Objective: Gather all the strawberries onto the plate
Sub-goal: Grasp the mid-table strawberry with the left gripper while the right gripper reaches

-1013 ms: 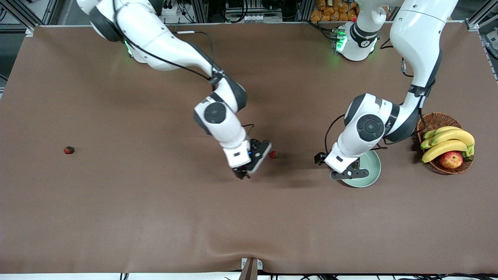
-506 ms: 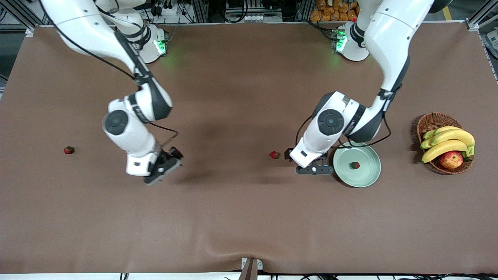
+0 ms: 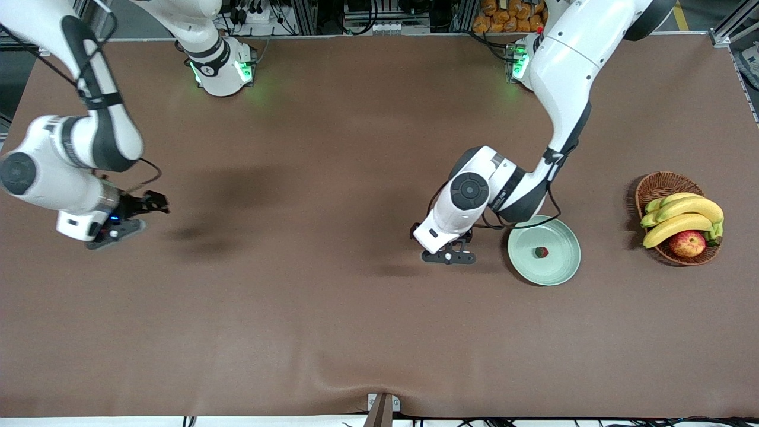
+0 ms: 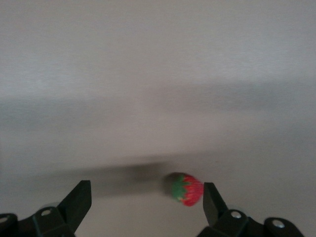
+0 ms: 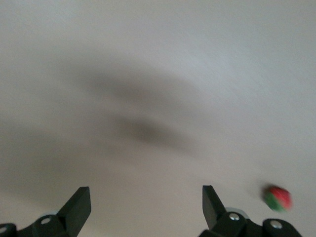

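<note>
The pale green plate [image 3: 557, 270] lies toward the left arm's end of the table, with one strawberry [image 3: 540, 252] on it. My left gripper [image 3: 449, 254] hangs low beside the plate, toward the table's middle. In the left wrist view it [image 4: 146, 190] is open around a second strawberry [image 4: 186, 189], which lies on the cloth close to one finger [image 4: 212, 197]. My right gripper [image 3: 131, 216] is near the right arm's end of the table. It [image 5: 146, 190] is open and empty, with a third strawberry [image 5: 277, 197] on the cloth just outside one finger. The arms hide both of these berries in the front view.
A brown wicker basket [image 3: 658, 184] with bananas [image 3: 682, 216] and an apple [image 3: 688, 243] stands beside the plate, closer to the left arm's end of the table. Brown cloth [image 3: 332, 308] covers the whole table.
My right arm swung from the table's middle out to its own end. My left arm moved off the plate toward the middle berry, uncovering the strawberry on the plate. Both grippers stayed open.
</note>
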Available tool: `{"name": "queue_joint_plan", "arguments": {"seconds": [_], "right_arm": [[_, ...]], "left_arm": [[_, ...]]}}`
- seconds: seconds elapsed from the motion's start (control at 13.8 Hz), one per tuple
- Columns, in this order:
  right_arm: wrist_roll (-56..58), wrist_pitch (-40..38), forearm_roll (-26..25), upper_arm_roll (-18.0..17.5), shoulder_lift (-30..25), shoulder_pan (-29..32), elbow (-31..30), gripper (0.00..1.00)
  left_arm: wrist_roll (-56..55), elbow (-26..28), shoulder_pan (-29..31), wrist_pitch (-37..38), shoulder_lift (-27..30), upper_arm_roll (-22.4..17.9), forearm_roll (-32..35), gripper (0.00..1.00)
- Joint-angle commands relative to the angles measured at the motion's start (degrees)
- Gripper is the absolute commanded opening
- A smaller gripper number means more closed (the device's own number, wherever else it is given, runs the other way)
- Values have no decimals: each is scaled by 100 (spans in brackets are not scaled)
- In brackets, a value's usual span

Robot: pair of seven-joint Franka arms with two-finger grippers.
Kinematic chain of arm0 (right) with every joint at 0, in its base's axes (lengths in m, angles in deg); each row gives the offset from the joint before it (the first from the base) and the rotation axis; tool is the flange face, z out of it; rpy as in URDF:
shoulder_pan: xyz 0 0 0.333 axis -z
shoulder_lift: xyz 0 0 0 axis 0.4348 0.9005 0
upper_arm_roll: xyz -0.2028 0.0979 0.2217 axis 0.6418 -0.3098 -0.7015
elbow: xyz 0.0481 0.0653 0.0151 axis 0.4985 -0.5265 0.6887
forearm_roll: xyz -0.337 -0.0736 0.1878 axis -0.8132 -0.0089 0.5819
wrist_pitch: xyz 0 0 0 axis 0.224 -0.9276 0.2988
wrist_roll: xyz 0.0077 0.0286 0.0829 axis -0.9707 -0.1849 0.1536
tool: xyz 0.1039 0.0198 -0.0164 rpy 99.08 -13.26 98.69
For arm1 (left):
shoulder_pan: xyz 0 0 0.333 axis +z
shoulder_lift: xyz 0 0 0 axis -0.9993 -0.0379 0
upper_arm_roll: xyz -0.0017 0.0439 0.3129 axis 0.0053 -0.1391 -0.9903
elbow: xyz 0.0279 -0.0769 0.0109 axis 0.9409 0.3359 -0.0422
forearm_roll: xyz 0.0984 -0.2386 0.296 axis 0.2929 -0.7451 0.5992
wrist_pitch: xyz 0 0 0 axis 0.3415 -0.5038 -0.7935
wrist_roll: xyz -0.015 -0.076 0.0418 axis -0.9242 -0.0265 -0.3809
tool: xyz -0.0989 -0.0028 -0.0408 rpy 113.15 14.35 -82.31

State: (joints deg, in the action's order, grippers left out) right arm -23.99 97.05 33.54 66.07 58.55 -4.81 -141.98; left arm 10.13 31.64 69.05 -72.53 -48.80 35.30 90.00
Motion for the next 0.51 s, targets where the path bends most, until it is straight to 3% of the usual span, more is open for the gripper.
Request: {"name": "queue_joint_plan", "arguments": {"seconds": [0.0, 0.22, 0.43], "right_arm": [[753, 32, 39, -127, -36, 977, -208, 100], [781, 164, -49, -118, 385, 1506, -51, 100], [781, 305, -347, -118, 1000, 1762, 441, 100]], "left_arm": [[-140, -198, -143, -268, -252, -43, 91, 100], [-131, -198, -222, -426, -384, -52, 109, 100], [-140, -189, -319, -532, -464, -70, 109, 92]]}}
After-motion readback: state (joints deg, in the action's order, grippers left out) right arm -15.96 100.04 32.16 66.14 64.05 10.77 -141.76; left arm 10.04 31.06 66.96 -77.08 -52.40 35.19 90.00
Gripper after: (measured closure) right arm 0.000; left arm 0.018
